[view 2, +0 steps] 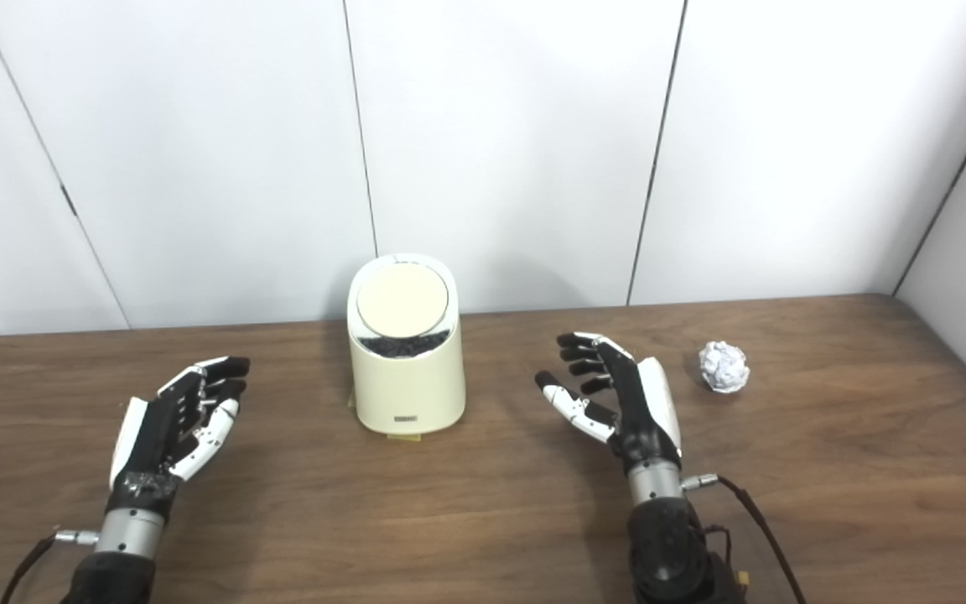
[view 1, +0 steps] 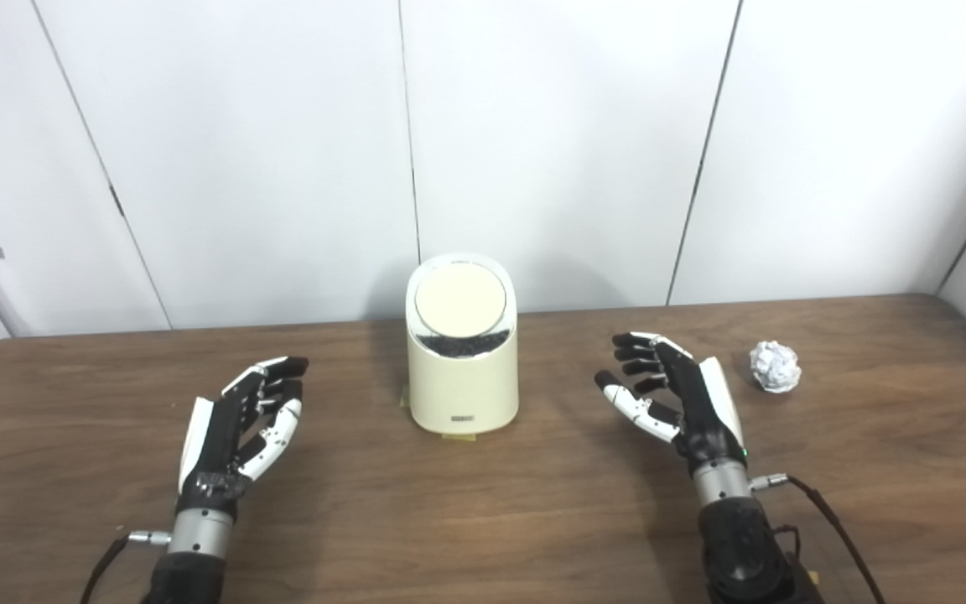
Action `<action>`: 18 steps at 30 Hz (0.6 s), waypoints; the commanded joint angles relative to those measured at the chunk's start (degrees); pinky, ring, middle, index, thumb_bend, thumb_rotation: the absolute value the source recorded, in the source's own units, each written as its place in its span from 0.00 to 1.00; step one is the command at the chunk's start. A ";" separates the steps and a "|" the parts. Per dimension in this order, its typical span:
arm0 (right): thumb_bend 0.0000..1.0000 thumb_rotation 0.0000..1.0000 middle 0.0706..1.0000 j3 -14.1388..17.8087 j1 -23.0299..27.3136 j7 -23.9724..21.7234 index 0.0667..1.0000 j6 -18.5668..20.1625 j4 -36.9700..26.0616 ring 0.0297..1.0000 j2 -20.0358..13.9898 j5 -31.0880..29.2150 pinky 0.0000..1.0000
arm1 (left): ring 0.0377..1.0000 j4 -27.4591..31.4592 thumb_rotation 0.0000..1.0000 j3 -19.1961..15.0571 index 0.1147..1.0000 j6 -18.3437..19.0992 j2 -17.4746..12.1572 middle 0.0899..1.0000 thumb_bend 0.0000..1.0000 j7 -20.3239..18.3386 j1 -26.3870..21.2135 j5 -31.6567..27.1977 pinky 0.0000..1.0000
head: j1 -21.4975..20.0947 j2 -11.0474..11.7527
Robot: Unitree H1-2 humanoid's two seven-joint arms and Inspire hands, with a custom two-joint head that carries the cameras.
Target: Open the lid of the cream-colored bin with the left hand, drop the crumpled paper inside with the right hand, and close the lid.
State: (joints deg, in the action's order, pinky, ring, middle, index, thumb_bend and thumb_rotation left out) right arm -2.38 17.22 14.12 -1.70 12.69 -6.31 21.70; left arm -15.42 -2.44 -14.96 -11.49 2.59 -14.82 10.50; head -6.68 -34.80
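Observation:
A cream-colored bin (view 1: pixel 462 369) stands upright near the table's back middle. Its round lid (view 1: pixel 459 299) sits tilted toward me, with a dark gap showing along its lower edge. A crumpled white paper ball (view 1: pixel 775 366) lies on the table to the right. My left hand (view 1: pixel 241 424) rests open above the table left of the bin, palm facing inward, holding nothing. My right hand (view 1: pixel 674 393) is open too, between the bin and the paper ball, a short way from each.
The brown wooden table (view 1: pixel 483 520) reaches across the whole view, its back edge against white wall panels (view 1: pixel 550 143). A cable (view 1: pixel 835 520) trails from the right wrist. A small yellowish patch shows under the bin's base.

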 commanded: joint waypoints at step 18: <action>0.30 0.40 0.68 0.24 2.59 0.35 0.67 -1.51 -0.44 0.67 -0.30 -0.06 0.57 | 0.71 0.87 0.38 -0.02 0.71 -1.74 -0.60 0.73 0.20 1.90 -2.21 1.96 0.62 | 0.94 0.91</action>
State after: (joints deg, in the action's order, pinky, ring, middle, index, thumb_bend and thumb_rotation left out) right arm -2.37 17.24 13.93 -1.88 13.87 -6.32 21.52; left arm -15.44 -2.44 -14.99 -11.47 3.70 -14.88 12.06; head -5.71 -33.84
